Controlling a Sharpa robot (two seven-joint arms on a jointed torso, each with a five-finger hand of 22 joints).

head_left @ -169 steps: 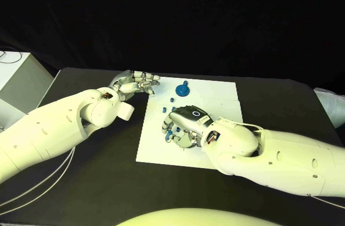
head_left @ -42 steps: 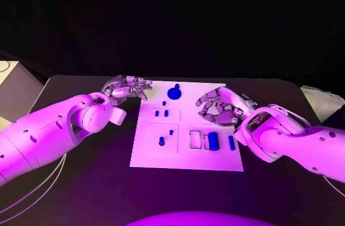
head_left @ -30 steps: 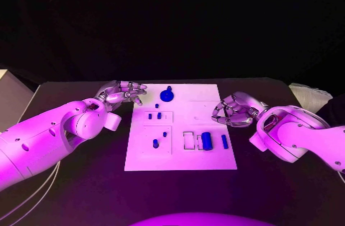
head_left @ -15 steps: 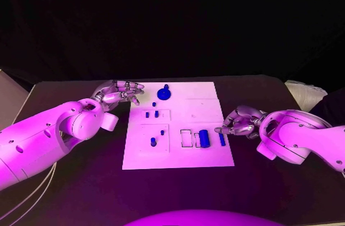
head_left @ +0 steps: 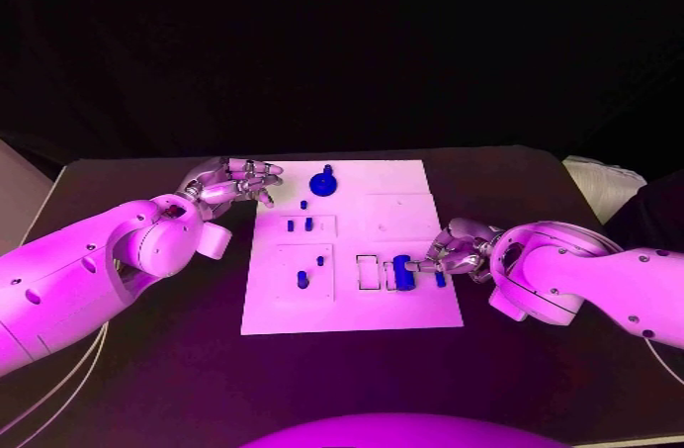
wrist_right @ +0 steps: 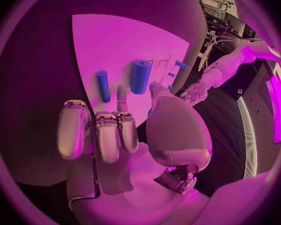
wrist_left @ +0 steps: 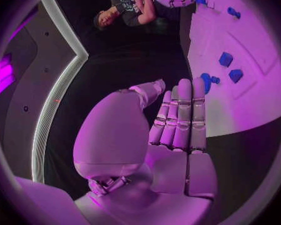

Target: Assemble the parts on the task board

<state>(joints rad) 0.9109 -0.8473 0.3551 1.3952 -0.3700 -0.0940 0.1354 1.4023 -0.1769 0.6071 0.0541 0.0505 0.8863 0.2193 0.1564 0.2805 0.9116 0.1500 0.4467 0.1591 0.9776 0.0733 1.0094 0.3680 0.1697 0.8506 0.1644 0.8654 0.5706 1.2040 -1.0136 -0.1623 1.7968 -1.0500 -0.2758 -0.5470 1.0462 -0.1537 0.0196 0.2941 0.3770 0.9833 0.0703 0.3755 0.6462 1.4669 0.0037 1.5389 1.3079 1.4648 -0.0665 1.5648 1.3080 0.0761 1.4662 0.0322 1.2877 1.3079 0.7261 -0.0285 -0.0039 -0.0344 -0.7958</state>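
Right hand reaching over the fat blue cylinder on the board.

The smooth, rounded cylinder [head_left: 403,272] is lying by a slim rod [head_left: 441,275] at the flat white board's [head_left: 392,201] right edge; the right hand [head_left: 459,252] is hovering with fingers curled, gripping nothing I can make out. A glancing touch could be rolling the cylinder off. The left hand [head_left: 228,181] is idling at the far-left corner, fingers loosely curled, empty.

Black table [head_left: 171,369]; dark backdrop behind; pale cabinet [head_left: 18,166] at table's left.
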